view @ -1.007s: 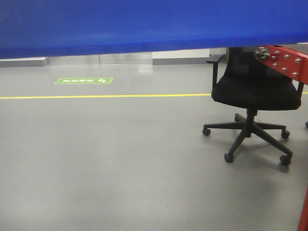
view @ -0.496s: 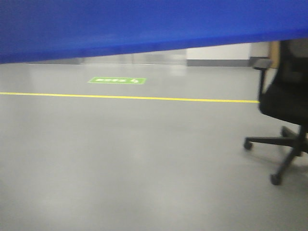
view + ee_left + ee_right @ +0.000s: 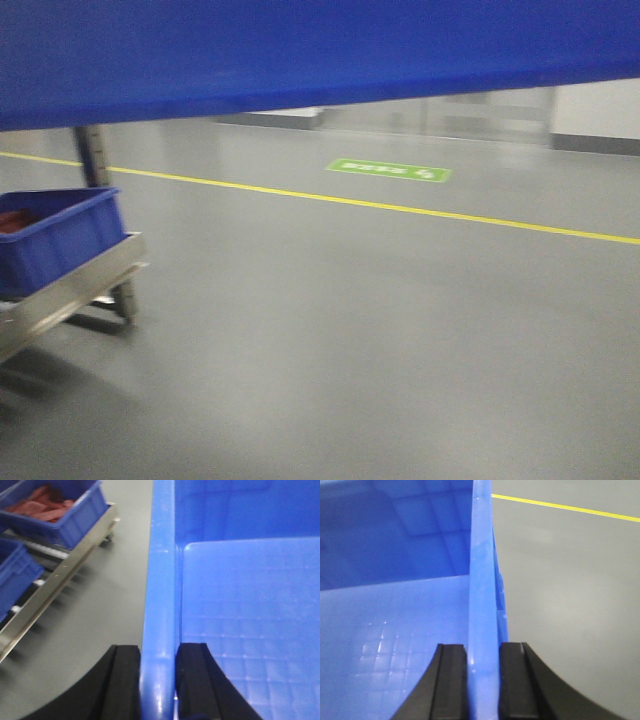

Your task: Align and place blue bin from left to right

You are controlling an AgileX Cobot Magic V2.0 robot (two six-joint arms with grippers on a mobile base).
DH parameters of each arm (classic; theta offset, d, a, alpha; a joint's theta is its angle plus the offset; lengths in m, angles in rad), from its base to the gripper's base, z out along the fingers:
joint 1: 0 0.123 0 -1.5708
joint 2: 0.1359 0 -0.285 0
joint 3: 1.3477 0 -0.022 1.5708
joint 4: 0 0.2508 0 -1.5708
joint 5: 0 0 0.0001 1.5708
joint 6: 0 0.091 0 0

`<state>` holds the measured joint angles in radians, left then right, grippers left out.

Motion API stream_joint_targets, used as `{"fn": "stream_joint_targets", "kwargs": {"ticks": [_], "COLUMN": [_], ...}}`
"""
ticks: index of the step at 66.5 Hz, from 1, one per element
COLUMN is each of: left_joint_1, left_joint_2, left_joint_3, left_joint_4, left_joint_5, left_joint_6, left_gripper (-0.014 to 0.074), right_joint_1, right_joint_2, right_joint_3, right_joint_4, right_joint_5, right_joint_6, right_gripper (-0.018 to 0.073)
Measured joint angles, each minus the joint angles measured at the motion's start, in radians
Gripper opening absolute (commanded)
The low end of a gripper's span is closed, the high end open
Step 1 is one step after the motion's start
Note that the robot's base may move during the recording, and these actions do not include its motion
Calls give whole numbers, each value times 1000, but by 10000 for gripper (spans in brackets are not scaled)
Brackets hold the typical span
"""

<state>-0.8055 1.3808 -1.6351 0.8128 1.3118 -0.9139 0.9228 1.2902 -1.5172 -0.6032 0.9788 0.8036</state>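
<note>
The blue bin (image 3: 300,50) fills the top of the front view as a wide blue band, held off the floor. In the left wrist view its left wall (image 3: 160,605) runs up the middle, and my left gripper (image 3: 159,680) is shut on that rim, one black finger outside and one inside. The bin's gridded bottom (image 3: 250,630) shows to the right, with nothing in it. In the right wrist view my right gripper (image 3: 483,680) is shut on the bin's right wall (image 3: 482,580), pinching the rim the same way.
A metal rack (image 3: 70,290) stands at the left with a smaller blue bin (image 3: 55,240) on it; the left wrist view shows it holding red parts (image 3: 45,505). A yellow line (image 3: 400,207) and a green floor sign (image 3: 388,170) mark the grey floor.
The view has swung left: the black office chair and red frame have left the picture, the green sign and yellow line have slid right, and the rack with a bin has come in at left.
</note>
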Motion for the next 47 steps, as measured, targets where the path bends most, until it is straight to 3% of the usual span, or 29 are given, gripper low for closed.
{"fn": "stream_joint_targets", "kwargs": {"ticks": [30, 47], "left_joint_1": [0, 0], "left_joint_2": [0, 1], "left_joint_3": [0, 0], "left_joint_4": [0, -23], "left_joint_5": [0, 0], "left_joint_6": [0, 4], "left_gripper": [-111, -111], "right_joint_1": [0, 0], "right_joint_2": [0, 0], "right_joint_3": [0, 0], "right_joint_4": [0, 22], "right_joint_5": [-7, 93], "right_joint_6": [0, 0], "right_gripper": [-78, -78]}}
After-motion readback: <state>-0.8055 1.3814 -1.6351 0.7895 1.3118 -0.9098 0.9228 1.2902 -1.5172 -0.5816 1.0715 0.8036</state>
